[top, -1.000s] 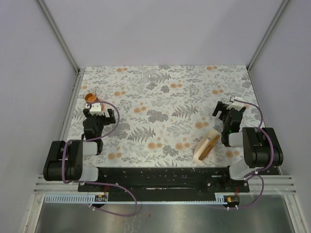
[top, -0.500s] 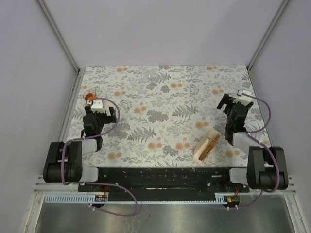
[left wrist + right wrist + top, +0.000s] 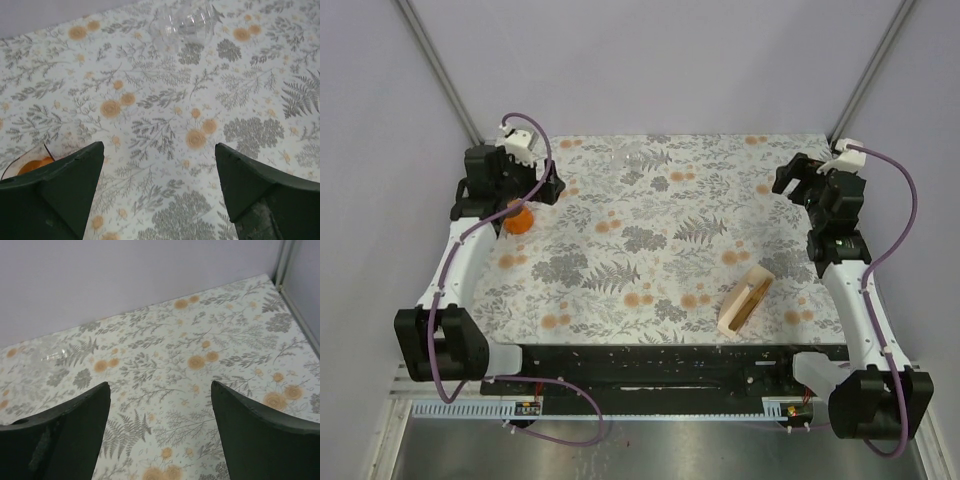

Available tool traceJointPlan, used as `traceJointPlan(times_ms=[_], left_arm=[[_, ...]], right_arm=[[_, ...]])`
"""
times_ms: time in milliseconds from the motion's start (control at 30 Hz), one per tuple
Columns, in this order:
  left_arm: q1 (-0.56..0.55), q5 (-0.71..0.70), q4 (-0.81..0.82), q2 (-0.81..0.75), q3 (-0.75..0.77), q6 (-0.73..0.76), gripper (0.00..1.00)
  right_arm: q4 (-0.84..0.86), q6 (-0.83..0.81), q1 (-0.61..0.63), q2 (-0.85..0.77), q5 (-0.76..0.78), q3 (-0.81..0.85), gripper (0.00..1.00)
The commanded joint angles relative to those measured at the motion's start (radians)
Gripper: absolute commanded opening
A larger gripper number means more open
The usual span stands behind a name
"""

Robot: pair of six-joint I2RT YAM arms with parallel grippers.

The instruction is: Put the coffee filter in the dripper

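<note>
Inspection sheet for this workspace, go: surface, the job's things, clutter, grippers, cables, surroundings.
Surface: floral-print table cover, lying flat.
Job's things: dripper at the cover's left side; no loose coffee filter seen.
Clutter: beige holder with brown papers, near right; clear ribbed object by the far edge, too faint to identify.
Grippers: left gripper and right gripper both open, nothing between the fingers, raised above the cover.
Cables: purple cables loop along both arms.
Surroundings: plain pale walls, metal corner posts.
</note>
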Motion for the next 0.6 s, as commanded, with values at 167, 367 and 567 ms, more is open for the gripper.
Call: traceJointPlan(times_ms=[167, 367, 567], left_arm=[[0.056, -0.156, -0.632, 0.101, 0.341, 0.188, 0.85], [0.058, -0.353, -0.622, 0.232, 0.399, 0.259, 0.77], [0.058, -0.427, -0.544, 0.364, 0.450, 0.297, 0.77]], right_arm=[[-0.300, 0.018, -0.003, -0.055, -0.244, 0.119, 0.89], [-0.305, 0.004, -0.003, -0.051, -0.284, 0.099, 0.89], [-0.303, -0.004, -0.003, -0.029, -0.293, 0.092, 0.90]])
